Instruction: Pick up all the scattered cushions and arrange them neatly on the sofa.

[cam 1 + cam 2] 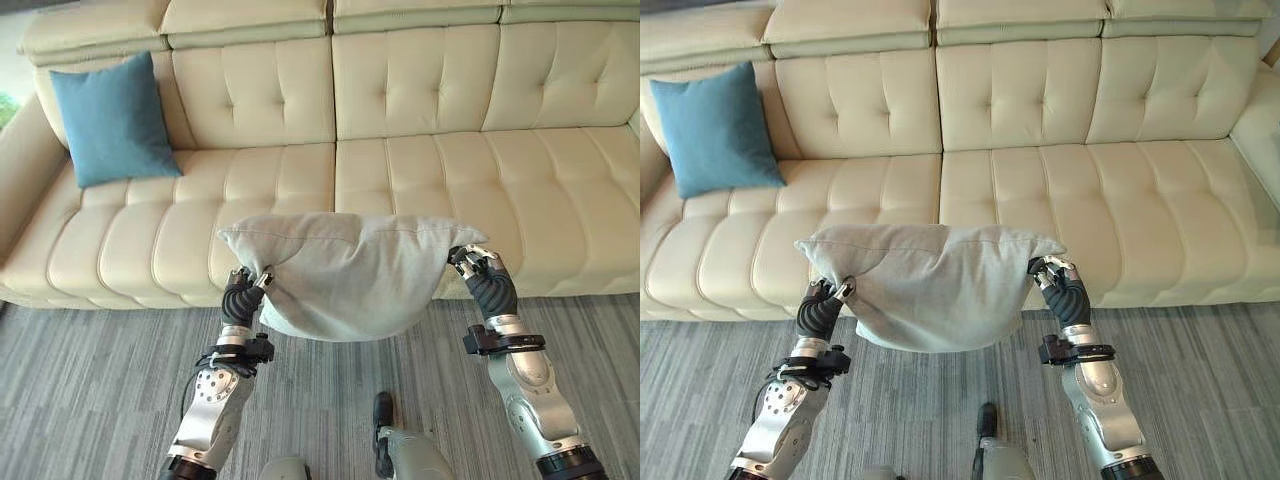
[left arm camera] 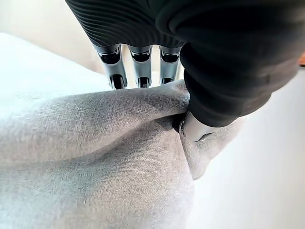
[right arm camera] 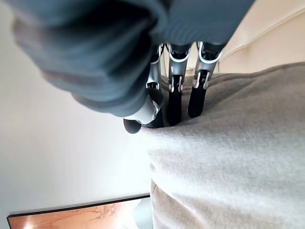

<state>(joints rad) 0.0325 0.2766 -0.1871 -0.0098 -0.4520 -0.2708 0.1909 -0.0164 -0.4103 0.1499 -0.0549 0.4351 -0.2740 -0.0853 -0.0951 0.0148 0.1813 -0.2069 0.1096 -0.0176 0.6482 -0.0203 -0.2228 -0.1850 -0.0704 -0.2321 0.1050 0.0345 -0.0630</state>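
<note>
Sofa point(image 1: 400, 180), cream, tufted, its ends cut off by the frame edges; front edge partly hidden behind the held cushion. Carpet point(image 1: 80, 400), grey, striped, in front. Two cushions counted. Grey cushion point(image 1: 345, 275): soft, sagging, woven fabric, held in the air in front of the sofa seat, above the carpet, between both hands. Blue cushion point(image 1: 112, 120): upright against the sofa back near the left armrest. Left hand point(image 1: 240, 292) pinches the grey cushion's left corner, thumb and fingers curled into the fabric. Right hand point(image 1: 482, 272) grips the right corner, fingertips buried in the cloth.
</note>
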